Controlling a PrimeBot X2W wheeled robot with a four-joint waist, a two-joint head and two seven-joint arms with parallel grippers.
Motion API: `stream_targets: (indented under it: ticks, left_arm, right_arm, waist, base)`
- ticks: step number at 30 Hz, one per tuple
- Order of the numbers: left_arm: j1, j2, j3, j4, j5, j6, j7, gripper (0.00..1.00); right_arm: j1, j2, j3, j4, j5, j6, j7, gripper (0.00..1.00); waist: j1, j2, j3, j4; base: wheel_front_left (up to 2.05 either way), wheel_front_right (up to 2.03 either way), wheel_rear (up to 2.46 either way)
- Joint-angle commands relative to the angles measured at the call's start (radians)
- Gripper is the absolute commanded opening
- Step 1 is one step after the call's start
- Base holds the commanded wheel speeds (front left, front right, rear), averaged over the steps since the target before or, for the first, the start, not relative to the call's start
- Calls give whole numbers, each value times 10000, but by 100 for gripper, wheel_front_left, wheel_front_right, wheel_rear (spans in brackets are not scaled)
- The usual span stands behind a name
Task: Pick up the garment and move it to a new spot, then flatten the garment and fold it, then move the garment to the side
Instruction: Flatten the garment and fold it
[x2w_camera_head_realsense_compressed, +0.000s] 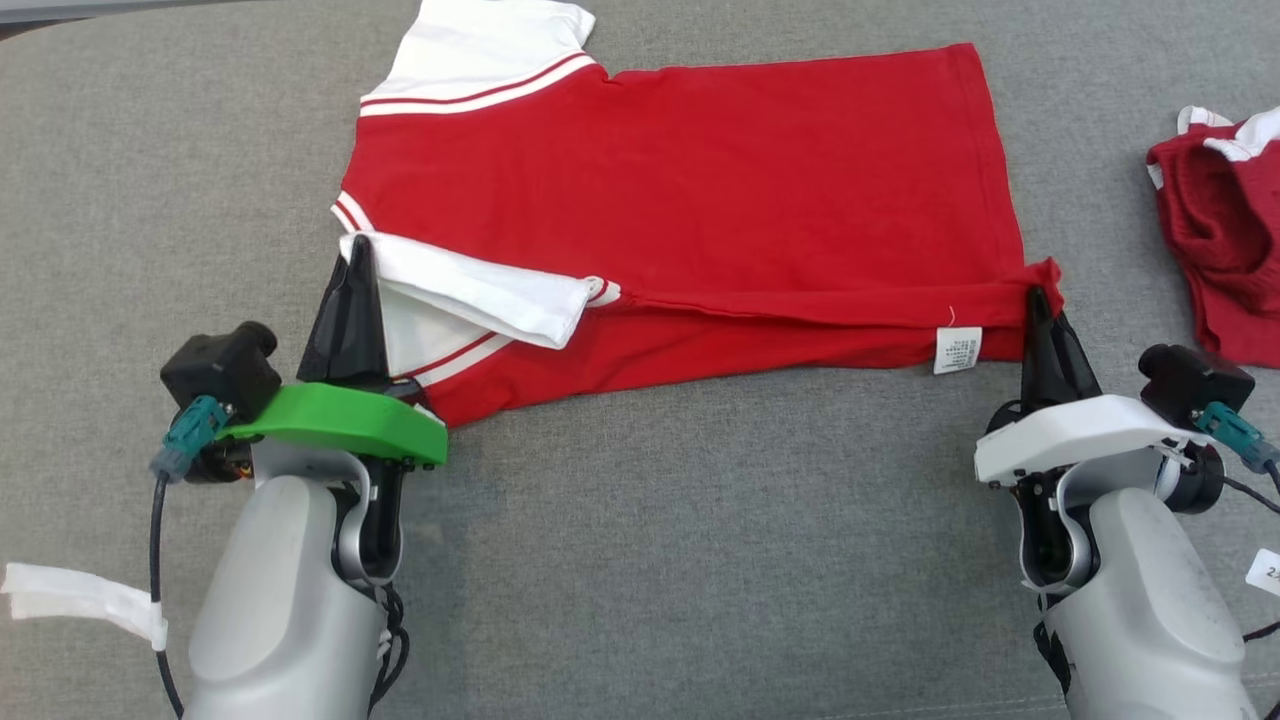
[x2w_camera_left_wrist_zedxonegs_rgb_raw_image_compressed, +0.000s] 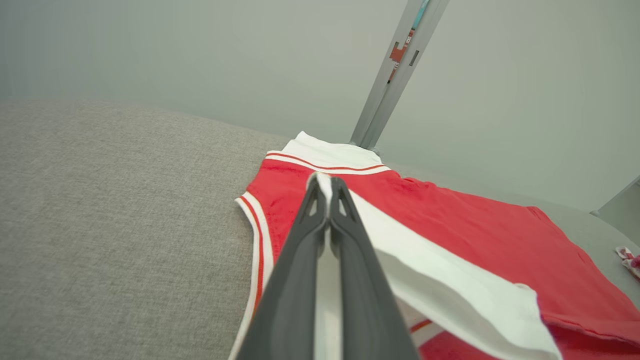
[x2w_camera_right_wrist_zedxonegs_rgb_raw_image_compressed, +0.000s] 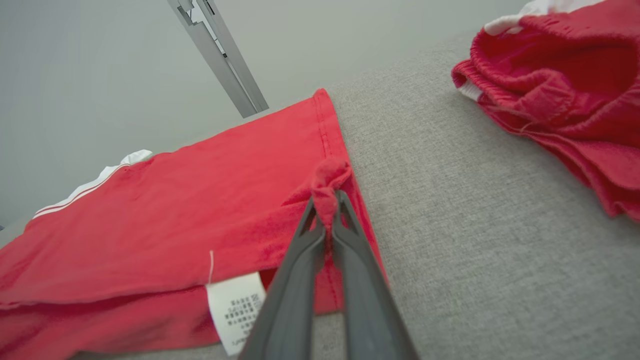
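Where it lies across the grey cloth-covered bench (x2w_camera_head_realsense_compressed: 700, 560), item one is the garment (x2w_camera_head_realsense_compressed: 700, 170): a red short-sleeved shirt with white, red-striped sleeves. It is spread sideways, sleeves to the left and hem to the right. The far half lies flat. The near long edge is doubled over, and the near white sleeve (x2w_camera_head_realsense_compressed: 480, 290) is turned onto the red body. A white care label (x2w_camera_head_realsense_compressed: 957, 350) shows at the near right corner, just beside the right hand.

Item two, left hand (x2w_camera_head_realsense_compressed: 358, 245): dark fingers pressed together, pinching the edge of the turned white sleeve at the shirt's near left. In the wrist view, white cloth shows between the tips.

Item three, right hand (x2w_camera_head_realsense_compressed: 1040, 295): fingers closed on a bunched nub of red hem at the shirt's near right corner, with cloth poking out past the tips.

Item four, second red garment (x2w_camera_head_realsense_compressed: 1220, 230): white-trimmed and crumpled, at the right edge of the bench, well apart from the shirt.

Item five, strip of white tape (x2w_camera_head_realsense_compressed: 80, 595): near left, beside the left arm's cable.

Item six, grey metal post (x2w_camera_left_wrist_zedxonegs_rgb_raw_image_compressed: 395, 65): upright beyond the far side, behind the far sleeve.
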Motion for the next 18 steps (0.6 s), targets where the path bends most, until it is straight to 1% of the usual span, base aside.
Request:
stream_targets:
  ticks: [1,2,3,7,8,9,10,11,14,18]
  left_arm:
    - [-328,39,36,125,56,21,-2,0]
    - [-478,39,44,228,66,42,-2,0]
    - [-595,39,58,313,49,49,0,0]
    - [-1037,35,192,712,225,118,0,0]
    - [-1147,37,219,807,246,110,-1,29]
    - [-1239,37,245,874,269,109,0,61]
    - [-1328,37,281,921,293,108,0,96]
    - [-1362,39,316,958,302,103,0,100]
    - [-1445,37,354,1098,306,72,0,100]
    - [-1470,40,572,856,357,21,-1,100]
  right_arm:
    - [-214,-31,28,20,66,-10,-29,44]
    - [-277,-33,57,16,100,-10,-29,87]
    - [-326,-33,97,21,102,-10,-29,100]
    - [-550,-31,245,30,94,-10,-29,100]
    - [-598,-34,254,10,70,-10,-29,100]
    - [-645,-34,252,-38,37,-10,-29,100]
    - [-692,-33,212,-164,-81,-10,-29,100]
    - [-700,-33,165,-260,-160,-10,-29,100]
    - [-606,-34,16,-647,-438,-10,-27,100]
    - [-354,-31,-322,-1282,-953,-10,-27,100]
  waist:
    - [1,-1,72,0]
    - [1,-1,113,-3]
    - [1,-1,144,-5]
    - [1,-1,277,-48]
    - [1,-1,308,-67]
    - [1,-1,334,-83]
    - [1,-1,359,-100]
    - [1,-1,377,-110]
    - [1,-1,408,-148]
    - [1,-1,404,-148]
  base:
    - [0,0,0]
    - [0,0,0]
    - [0,0,0]
    - [0,0,0]
    - [0,0,0]
    - [0,0,0]
    - [0,0,0]
    - [0,0,0]
    - [0,0,0]
    - [0,0,0]
